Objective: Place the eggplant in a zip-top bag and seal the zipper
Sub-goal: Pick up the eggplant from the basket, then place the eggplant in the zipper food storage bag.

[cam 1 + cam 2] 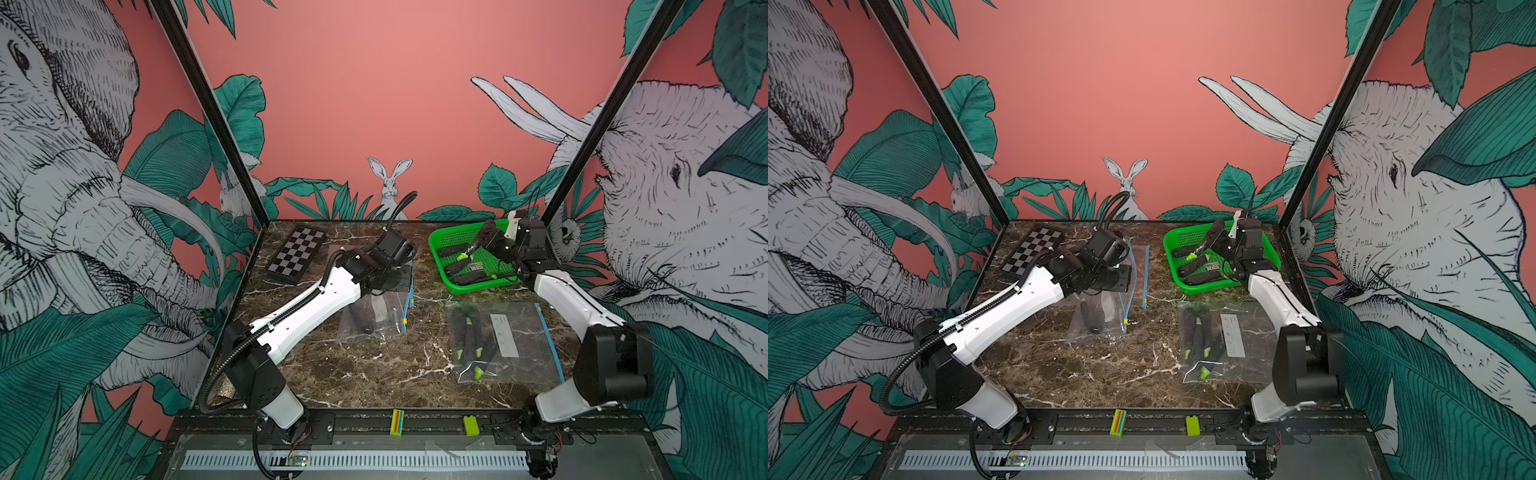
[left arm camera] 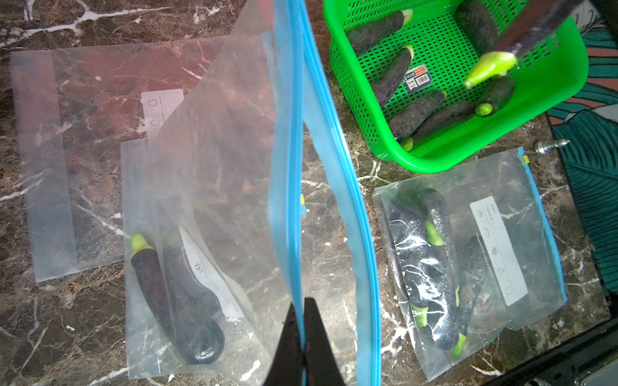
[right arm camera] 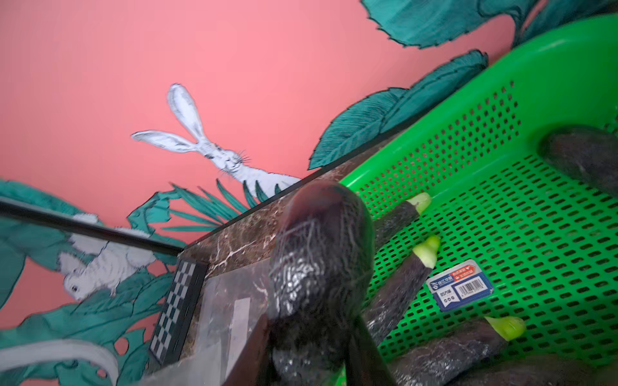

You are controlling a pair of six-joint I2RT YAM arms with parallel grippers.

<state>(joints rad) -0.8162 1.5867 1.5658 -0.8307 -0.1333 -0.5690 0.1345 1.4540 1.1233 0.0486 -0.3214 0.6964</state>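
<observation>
My left gripper (image 2: 302, 302) is shut on the blue zipper edge (image 2: 294, 167) of a clear zip-top bag (image 2: 234, 150). It holds that edge up so the mouth gapes. Two dark eggplants (image 2: 174, 300) with green stems lie inside the bag on the marble. My right gripper (image 3: 311, 331) is shut on another dark eggplant (image 3: 321, 260), lifted above the green basket (image 3: 501, 100). In both top views this eggplant (image 1: 471, 249) (image 1: 1200, 249) hangs stem down over the basket at the back right.
The green basket (image 1: 478, 289) holds several more eggplants. A sealed bag of eggplants (image 1: 498, 345) lies at the front right. An empty flat bag (image 2: 83, 133) lies beside the held one. A chessboard (image 1: 296, 254) sits at the back left.
</observation>
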